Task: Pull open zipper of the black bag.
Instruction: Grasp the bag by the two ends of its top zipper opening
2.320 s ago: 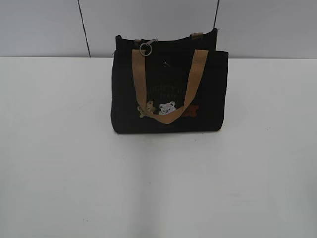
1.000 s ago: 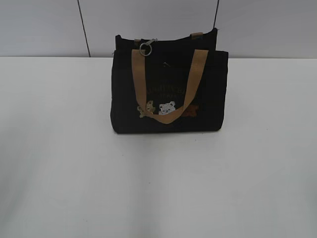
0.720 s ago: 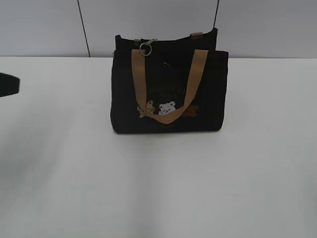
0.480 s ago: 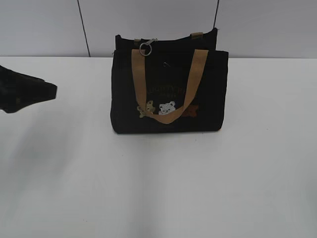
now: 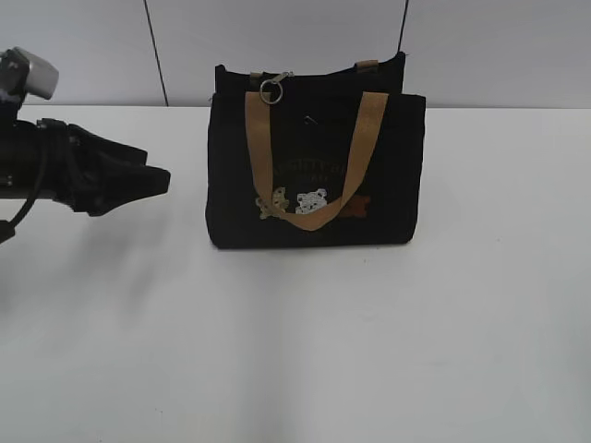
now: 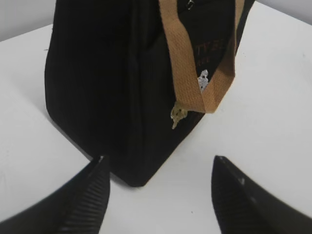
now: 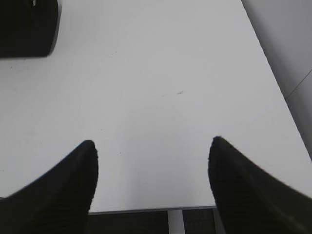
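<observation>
- Bag first: the black bag stands upright on the white worktop, its zipper pull and ring resting at the top left edge beside a tan handle.
- The left pincer hangs to the bag's left, jaws spread and empty; the right pincer (unseen in the exterior view) is likewise spread, over bare worktop.
- Risk: the pull is tiny and lies against the handle, so the jaws may well snag webbing instead, or a sideways tug could topple the unbraced bag.
- Compared with a second ago, the left arm has entered from the left and its jaws have widened; the bag has not shifted.
</observation>
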You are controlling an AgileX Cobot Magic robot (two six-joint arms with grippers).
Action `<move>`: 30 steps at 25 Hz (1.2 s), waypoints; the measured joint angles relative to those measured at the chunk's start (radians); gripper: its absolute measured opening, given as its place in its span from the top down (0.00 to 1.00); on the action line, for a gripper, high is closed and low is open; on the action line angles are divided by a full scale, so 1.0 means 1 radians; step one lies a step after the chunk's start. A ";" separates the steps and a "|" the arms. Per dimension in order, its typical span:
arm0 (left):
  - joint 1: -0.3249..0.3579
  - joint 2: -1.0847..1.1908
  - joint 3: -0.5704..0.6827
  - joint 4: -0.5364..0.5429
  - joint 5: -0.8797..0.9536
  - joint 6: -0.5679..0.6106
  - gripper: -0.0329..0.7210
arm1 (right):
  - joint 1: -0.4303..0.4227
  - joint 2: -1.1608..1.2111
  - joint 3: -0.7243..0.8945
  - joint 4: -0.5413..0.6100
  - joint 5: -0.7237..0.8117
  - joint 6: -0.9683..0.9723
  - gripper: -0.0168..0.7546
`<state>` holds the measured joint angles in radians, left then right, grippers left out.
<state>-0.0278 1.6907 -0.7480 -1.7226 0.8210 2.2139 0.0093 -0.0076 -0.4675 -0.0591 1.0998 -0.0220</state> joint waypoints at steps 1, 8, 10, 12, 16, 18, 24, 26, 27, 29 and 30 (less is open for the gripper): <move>0.000 0.027 -0.029 -0.002 0.017 0.001 0.28 | 0.000 0.000 0.000 0.000 0.000 0.000 0.28; -0.001 0.235 -0.207 -0.007 0.181 0.005 0.27 | 0.000 0.000 0.000 0.000 0.000 0.000 0.28; -0.011 0.272 -0.244 -0.007 0.208 0.005 0.27 | 0.000 0.000 0.000 0.000 0.000 0.000 0.28; -0.028 0.301 -0.274 -0.007 0.216 0.005 0.27 | 0.000 0.000 0.000 0.000 0.000 0.000 0.28; -0.087 0.341 -0.323 -0.007 0.197 0.005 0.27 | 0.000 0.000 0.000 0.000 0.000 0.000 0.28; -0.116 0.344 -0.327 -0.007 0.130 0.005 0.28 | 0.000 0.000 0.000 0.000 0.000 0.000 0.28; -0.134 0.345 -0.327 -0.006 0.014 0.005 0.58 | 0.000 0.000 0.000 0.000 0.000 0.000 0.28; -0.135 0.345 -0.327 0.004 0.016 0.005 0.75 | 0.000 0.000 0.000 0.000 0.000 0.000 0.28; -0.135 0.345 -0.327 0.007 0.018 0.005 0.83 | 0.000 0.000 0.000 0.000 0.000 0.000 0.28; -0.136 0.345 -0.328 0.008 0.018 0.005 0.91 | 0.000 0.000 0.000 0.000 0.000 0.000 0.28; -0.136 0.345 -0.328 0.008 0.018 0.005 0.91 | 0.000 0.000 0.000 0.000 0.000 0.000 0.28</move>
<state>-0.1638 2.0355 -1.0763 -1.7146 0.8393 2.2186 0.0093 -0.0076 -0.4675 -0.0591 1.0998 -0.0220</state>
